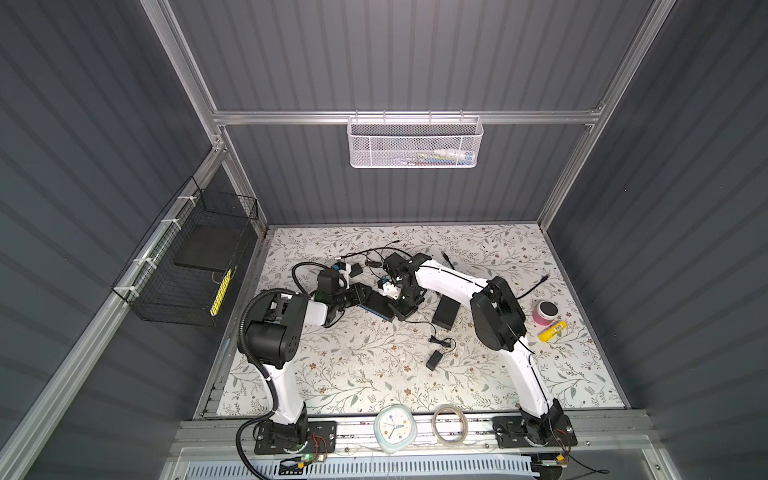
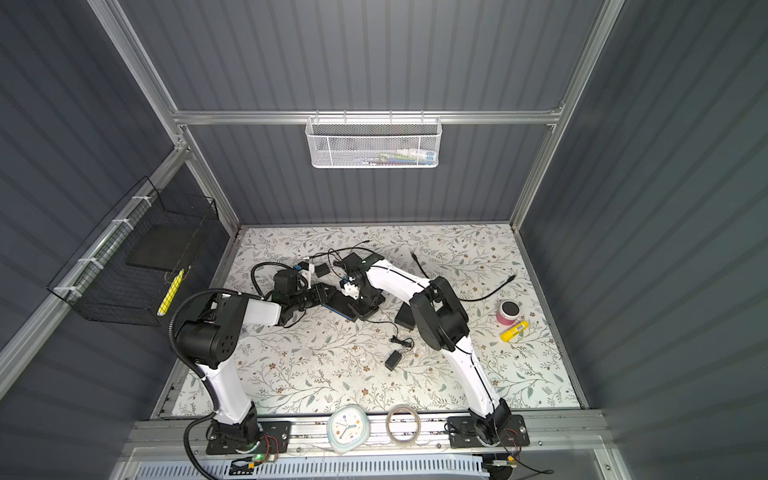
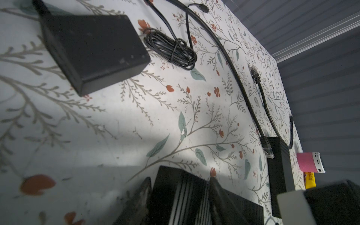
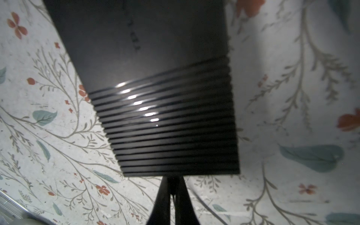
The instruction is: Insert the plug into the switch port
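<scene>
The switch is a flat black ribbed box (image 3: 175,196) with a blue strip along one side (image 1: 375,312), lying mid-table in both top views. My left gripper (image 3: 180,179) straddles its width, fingers (image 3: 142,196) part open and not yet closed on it. In the right wrist view the box (image 4: 165,116) fills the middle, and my right gripper (image 4: 173,178) is shut with its tips at the box's near edge. A thin black cable (image 4: 206,206) trails from between those tips. The plug itself is hidden between them, and the switch port is hidden too. In a top view the right gripper (image 1: 397,311) meets the box's right end.
A second black box (image 1: 446,311) and a small black adapter (image 1: 435,359) with coiled cord lie right of the switch. Loose black cables (image 1: 534,286) cross the back. A pink cylinder (image 1: 545,312) and yellow tube (image 1: 552,331) stand far right. A clock (image 1: 395,428) sits at the front rail.
</scene>
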`<state>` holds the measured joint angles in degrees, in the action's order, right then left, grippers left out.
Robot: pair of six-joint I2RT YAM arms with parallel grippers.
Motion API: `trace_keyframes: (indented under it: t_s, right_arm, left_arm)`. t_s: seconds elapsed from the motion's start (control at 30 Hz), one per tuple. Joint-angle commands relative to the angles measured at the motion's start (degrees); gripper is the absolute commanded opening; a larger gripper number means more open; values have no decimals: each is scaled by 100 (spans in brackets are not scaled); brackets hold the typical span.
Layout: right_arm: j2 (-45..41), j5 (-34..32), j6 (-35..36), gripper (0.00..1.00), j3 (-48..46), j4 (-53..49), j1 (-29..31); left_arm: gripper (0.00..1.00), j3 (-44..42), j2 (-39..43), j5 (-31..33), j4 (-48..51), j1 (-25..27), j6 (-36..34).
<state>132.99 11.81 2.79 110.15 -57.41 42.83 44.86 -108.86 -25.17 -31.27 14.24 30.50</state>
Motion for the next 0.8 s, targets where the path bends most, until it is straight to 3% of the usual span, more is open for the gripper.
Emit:
trace_keyframes:
  t_s: [0.0,0.4,0.77]
  right_arm:
    - [184,681,-187,0,481,2716,173]
    - [176,611,-367,0,361,3083,173]
    - [334,680,-600,0,966,2850,191]
  left_arm:
    - [48,-478,-580,-1033,1625,721,491]
    - [48,-549,-619,-1052,1496,738,545]
    - [48,-548,-681,-1069,1415,808,589]
